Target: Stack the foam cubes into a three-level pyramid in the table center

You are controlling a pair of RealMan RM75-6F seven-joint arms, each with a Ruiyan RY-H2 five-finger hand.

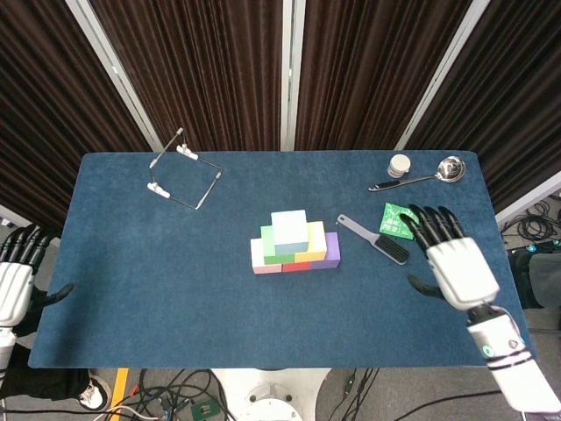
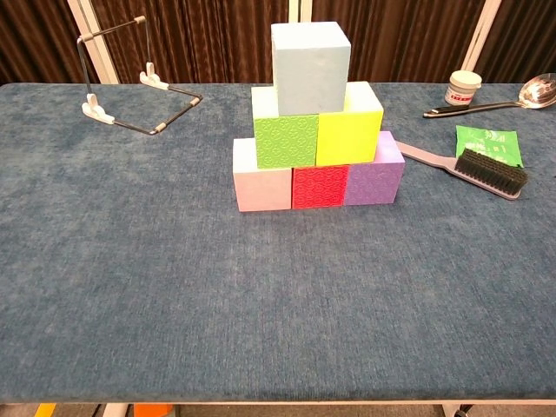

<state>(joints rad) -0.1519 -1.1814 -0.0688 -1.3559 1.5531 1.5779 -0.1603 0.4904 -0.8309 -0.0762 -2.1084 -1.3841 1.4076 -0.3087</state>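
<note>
Pyramid [image 1: 294, 243] of cubes sits well left of my right hand [image 1: 456, 263], which hangs empty, fingers spread. My left hand [image 1: 16, 282] hovers off the table's [image 1: 131, 281] edge, also empty and spread.

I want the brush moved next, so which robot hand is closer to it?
Right. The right robot hand hovers just right of the brush, near the table's right edge; the left robot hand is off the table's far left edge.

The foam cubes form a three-level pyramid: pink cube [image 2: 261, 178], red cube [image 2: 319, 186] and purple cube [image 2: 375, 179] at the base, green cube [image 2: 286, 140] and yellow cube [image 2: 349, 129] above, light-blue cube [image 2: 310, 67] on top. The stack stands well apart from the right hand [image 1: 458, 267], toward its thumb side.
</note>
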